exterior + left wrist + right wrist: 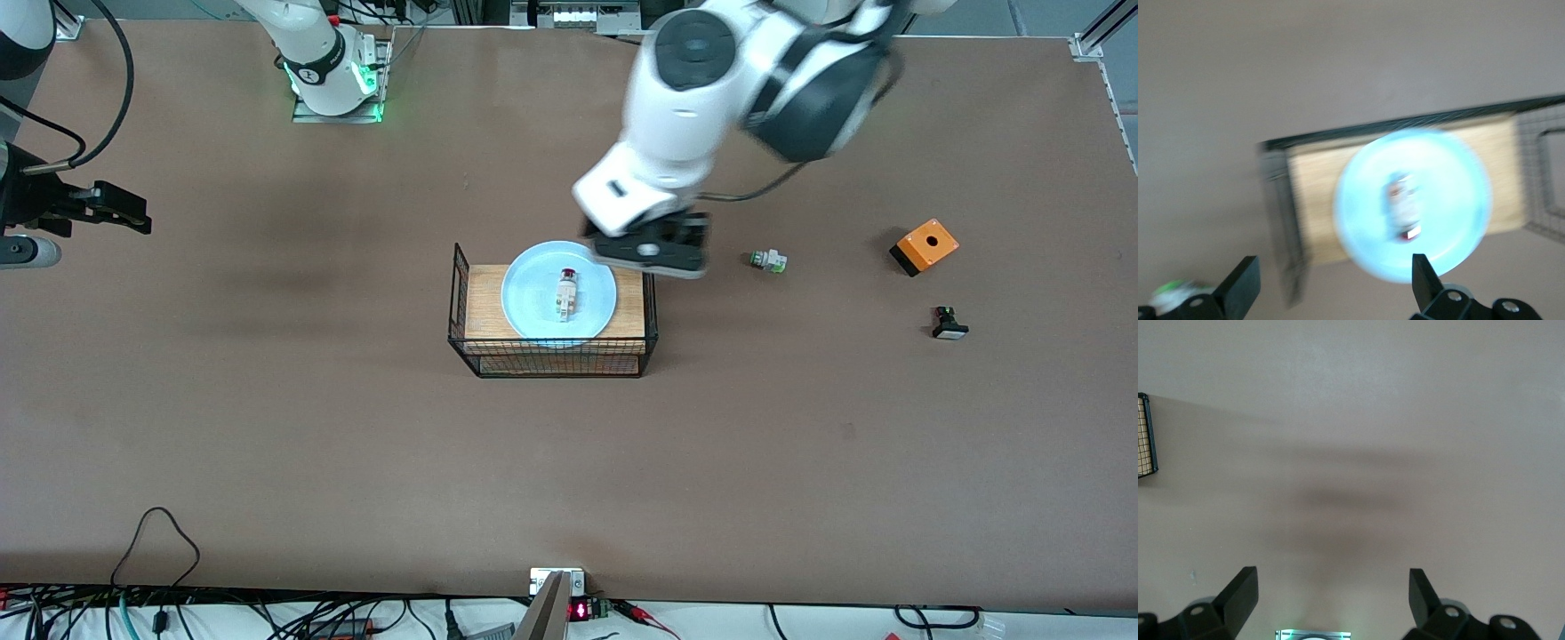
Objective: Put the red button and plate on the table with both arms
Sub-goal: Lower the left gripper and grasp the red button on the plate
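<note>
Front view: round glossy plate point(533, 307) carries red button point(566, 292) atop wire rack point(551, 356).

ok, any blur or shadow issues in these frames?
Front view: left arm smeared by motion over the rack; plate and red button sharp. Left wrist view: scene blurred behind sharp gripper fingers, plate and button soft, left gripper open. Right wrist view: sharp, soft arm shadow on the table, right gripper open.
</note>
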